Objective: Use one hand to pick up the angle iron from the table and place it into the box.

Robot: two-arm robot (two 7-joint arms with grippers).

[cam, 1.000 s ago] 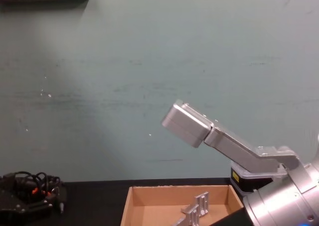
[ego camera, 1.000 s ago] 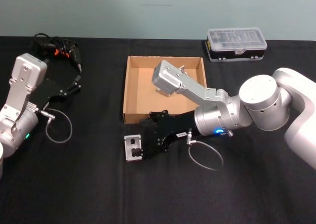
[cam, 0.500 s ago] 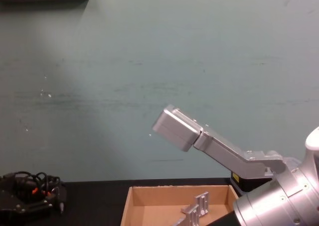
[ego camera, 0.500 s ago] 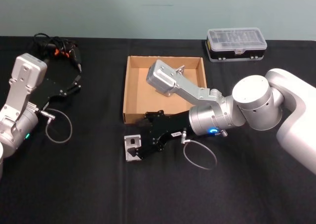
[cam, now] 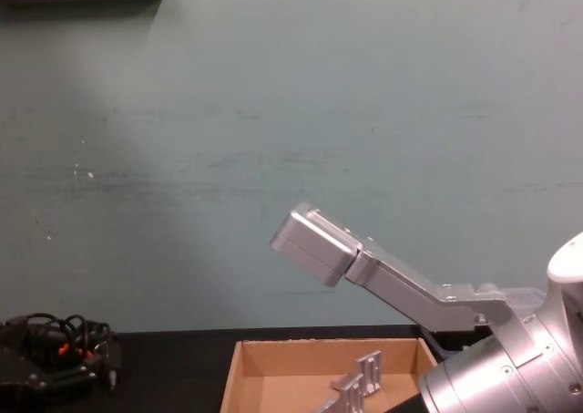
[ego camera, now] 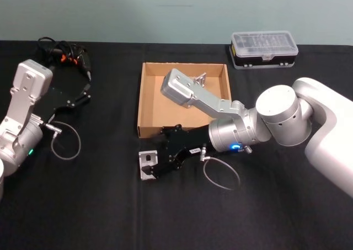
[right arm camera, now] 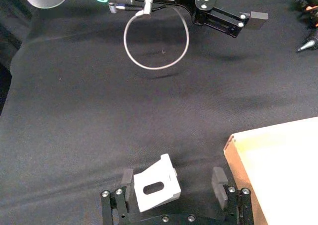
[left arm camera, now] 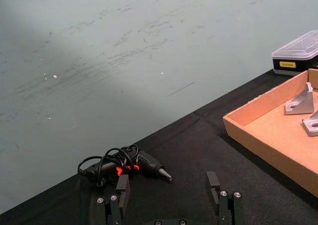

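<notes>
Straddling the angle iron [ego camera: 147, 164] at lower centre, the empty right end effector [right arm camera: 172, 177] gapes wide; an off-centre squeeze could spin it away; left end effector [left arm camera: 168, 181] idles open, far left

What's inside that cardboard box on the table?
At least two silver angle irons lie on the floor of the box. In the head view the right arm hangs over the box's middle, so the floor beneath it is hidden.
</notes>
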